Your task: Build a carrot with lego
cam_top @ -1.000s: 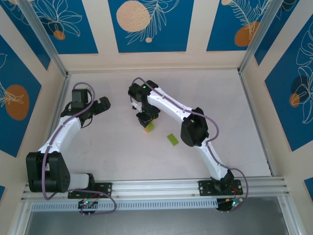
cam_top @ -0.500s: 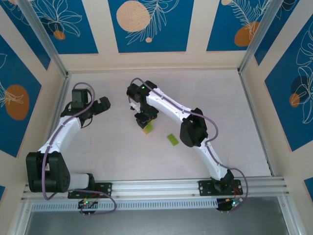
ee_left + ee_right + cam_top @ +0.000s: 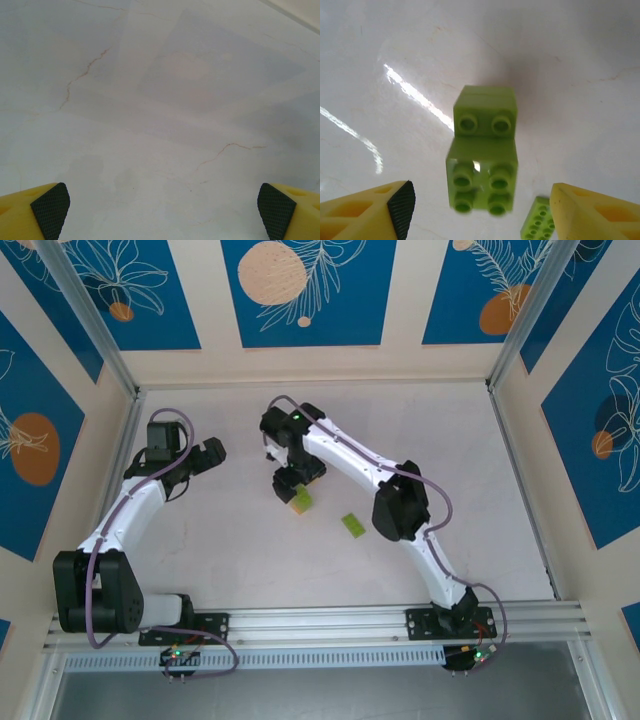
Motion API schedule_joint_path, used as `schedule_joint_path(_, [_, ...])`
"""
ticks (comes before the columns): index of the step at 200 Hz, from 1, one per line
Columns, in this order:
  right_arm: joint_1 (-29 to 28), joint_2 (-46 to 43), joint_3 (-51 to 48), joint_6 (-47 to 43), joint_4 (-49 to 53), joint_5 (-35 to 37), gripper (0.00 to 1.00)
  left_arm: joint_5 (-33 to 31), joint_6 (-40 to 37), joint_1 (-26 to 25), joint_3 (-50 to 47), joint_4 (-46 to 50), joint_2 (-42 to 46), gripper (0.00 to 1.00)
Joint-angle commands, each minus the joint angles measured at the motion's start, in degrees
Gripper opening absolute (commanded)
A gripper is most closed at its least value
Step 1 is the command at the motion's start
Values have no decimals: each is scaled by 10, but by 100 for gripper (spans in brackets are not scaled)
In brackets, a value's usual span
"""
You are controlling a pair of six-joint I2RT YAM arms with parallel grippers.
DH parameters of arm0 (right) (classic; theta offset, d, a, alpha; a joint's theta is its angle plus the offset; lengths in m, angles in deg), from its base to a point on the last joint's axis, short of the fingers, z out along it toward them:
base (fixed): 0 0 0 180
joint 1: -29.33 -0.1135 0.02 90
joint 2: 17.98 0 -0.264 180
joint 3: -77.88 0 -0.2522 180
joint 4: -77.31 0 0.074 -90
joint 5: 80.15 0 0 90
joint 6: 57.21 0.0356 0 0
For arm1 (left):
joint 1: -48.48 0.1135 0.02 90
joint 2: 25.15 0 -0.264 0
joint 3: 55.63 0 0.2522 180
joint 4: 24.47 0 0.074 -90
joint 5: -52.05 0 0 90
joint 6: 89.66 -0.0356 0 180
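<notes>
A lime-green lego stack (image 3: 483, 172) stands on the table, a four-stud square brick on top and a lower two-stud step (image 3: 485, 117) behind it. In the top view this stack (image 3: 301, 501) sits just below my right gripper (image 3: 287, 487). My right gripper (image 3: 481, 212) hangs open above the stack, one finger on each side, touching nothing. A flat lime-green oblong piece (image 3: 536, 226) lies loose by the right finger, and shows as the oblong piece (image 3: 352, 524) in the top view. An orange block shows from above. My left gripper (image 3: 211, 452) stands open over bare table (image 3: 165, 125).
The white marbled table (image 3: 450, 470) is walled by cream and blue panels on three sides. Metal posts (image 3: 120, 370) stand at the back corners. Open floor lies right of the loose piece and between the two arms.
My right gripper has risen slightly and opened wider, so more of the green bricks shows. The left arm has not moved.
</notes>
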State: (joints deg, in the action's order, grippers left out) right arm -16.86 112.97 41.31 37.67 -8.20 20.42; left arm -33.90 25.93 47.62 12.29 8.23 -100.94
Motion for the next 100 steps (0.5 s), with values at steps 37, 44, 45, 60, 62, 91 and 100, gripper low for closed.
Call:
schedule_joint_path(37, [51,-180,-228,21,-61,20,74,3,-4,7,2,2,13,99])
schedule_joint_path(44, [55,-193,-267,25,-77,18,74,3,-3,8,3,2,13,99])
schedule_joint_path(45, [55,-195,-273,26,-80,18,74,3,-3,8,3,2,13,99])
schedule_joint_path(60, [59,-212,-345,35,-111,12,73,4,-4,8,3,2,13,99])
schedule_joint_path(62, [59,-212,-353,36,-116,11,73,4,-4,8,3,2,13,99])
schedule_joint_path(91, [60,-217,-440,47,-168,-4,73,7,-2,8,2,0,14,99])
schedule_joint_path(100, [61,-215,-454,50,-179,-10,72,7,-2,8,2,1,14,99])
